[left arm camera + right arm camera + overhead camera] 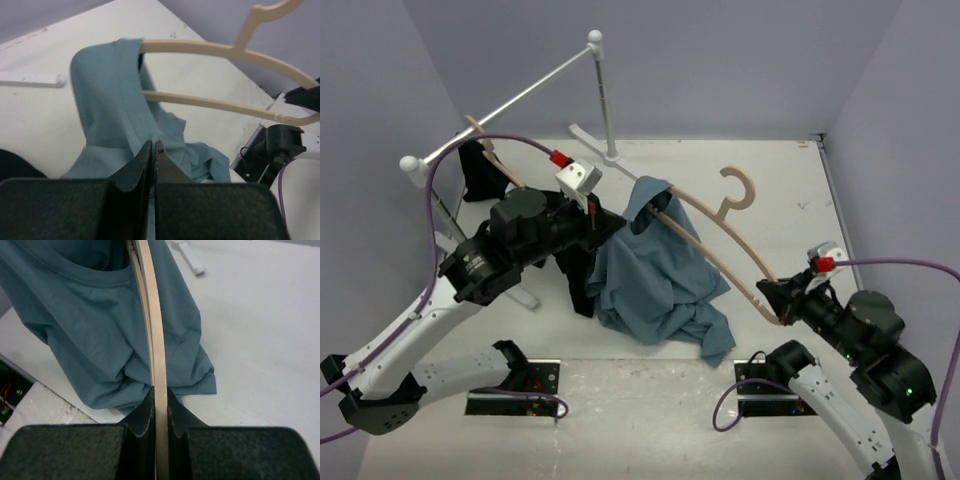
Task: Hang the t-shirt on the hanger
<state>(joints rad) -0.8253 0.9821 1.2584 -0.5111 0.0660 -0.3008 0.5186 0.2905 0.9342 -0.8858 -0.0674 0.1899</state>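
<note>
Forward of the white tubular metal garment rail (510,105), on the near side of its upright post, a white matte table (790,180) forms the work surface. It is enclosed on three sides by plain pale lilac-grey walls (720,60). On the low end of the rail hangs a black garment (480,175), carried by a second tan hanger (478,128). The dusty blue-teal, short-sleeved cotton t-shirt (660,280) (110,100) (95,330) sits just in front of the rail's post. Its upper part is draped over one end of the pale tan, wood-coloured open-frame hanger (726,212) (200,47) (156,355), and its lower part lies crumpled in folds on the table. Both hanger bars enter the fabric at that end, and the rounded hook points away from the arms, level with the rail's foot. The hanger runs diagonally from the shirt toward the side away from the rail and is raised off the table. The left gripper (618,222) (151,145) is pressed together on a ribbed edge of the t-shirt, pinching the fabric between its fingertips. The right gripper (772,297) (159,390) is clamped on the bare end of the hanger, with the thin frame edge-on between its jaws.
</note>
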